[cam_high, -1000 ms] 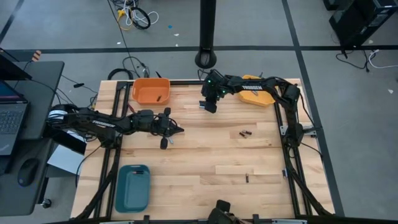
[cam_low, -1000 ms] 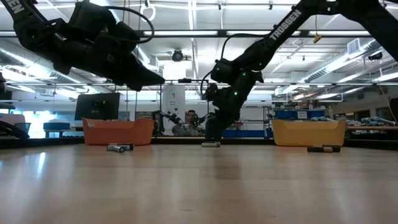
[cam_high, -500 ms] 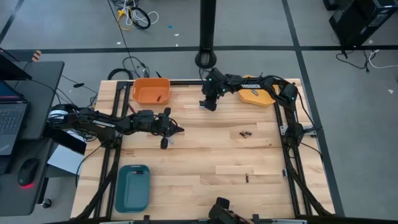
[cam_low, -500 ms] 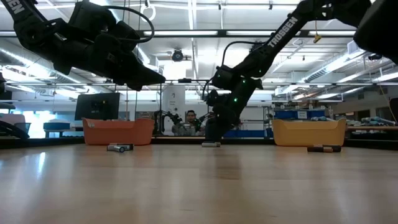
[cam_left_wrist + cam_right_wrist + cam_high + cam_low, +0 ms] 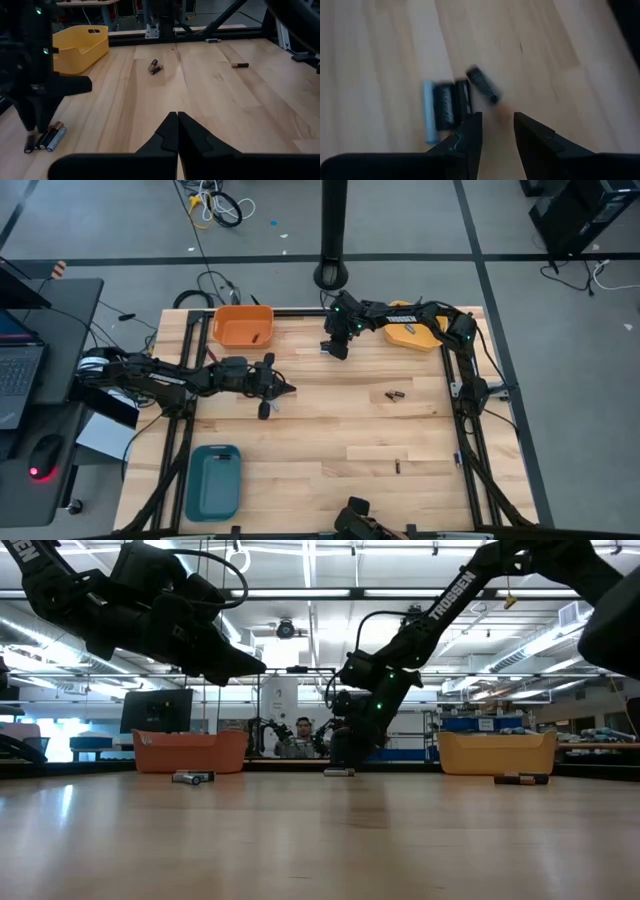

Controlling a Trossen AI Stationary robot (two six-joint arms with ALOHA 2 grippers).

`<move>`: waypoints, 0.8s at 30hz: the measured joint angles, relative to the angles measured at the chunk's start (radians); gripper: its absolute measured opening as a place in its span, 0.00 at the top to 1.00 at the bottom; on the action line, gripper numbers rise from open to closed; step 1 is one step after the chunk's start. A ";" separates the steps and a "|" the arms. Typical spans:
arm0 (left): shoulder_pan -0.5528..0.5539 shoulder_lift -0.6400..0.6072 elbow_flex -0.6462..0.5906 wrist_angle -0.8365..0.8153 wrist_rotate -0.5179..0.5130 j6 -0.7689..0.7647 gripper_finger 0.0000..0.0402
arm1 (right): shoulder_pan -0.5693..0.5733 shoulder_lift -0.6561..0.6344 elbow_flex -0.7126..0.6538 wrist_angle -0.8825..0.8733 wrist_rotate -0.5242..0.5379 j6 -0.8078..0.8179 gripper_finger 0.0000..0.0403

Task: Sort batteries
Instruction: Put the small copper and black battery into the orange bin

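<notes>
The right end effector (image 5: 331,352) has edged toward the far edge of the worktop (image 5: 340,430) over the last second and now hangs low over a small cluster of batteries (image 5: 452,102), its fingers (image 5: 470,131) parted with nothing between them. In the right wrist view the cluster sits just ahead of the fingertips: 3 cells side by side, 1 of them pale, and a 4th dark cell lying askew beside them. That shift suggests the arm is lining up for a pick, though no cell has been gripped yet, so the sorting of this group is not yet begun. The left end effector (image 5: 177,122) is closed and empty, held above the worktop well away from the cluster, and has not moved. Ahead of it in its own view lie 2 more batteries (image 5: 155,66) touching each other, and 1 single battery (image 5: 240,65) farther off. The orange tray (image 5: 243,325) stands near the right end effector on 1 side, the yellow tray (image 5: 420,338) close behind its arm, and the teal tray (image 5: 213,480) well apart at the near edge.
</notes>
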 joint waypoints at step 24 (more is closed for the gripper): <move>0.000 0.000 0.000 -0.011 -0.002 0.014 0.99 | 0.001 -0.030 -0.001 0.016 0.028 -0.276 0.62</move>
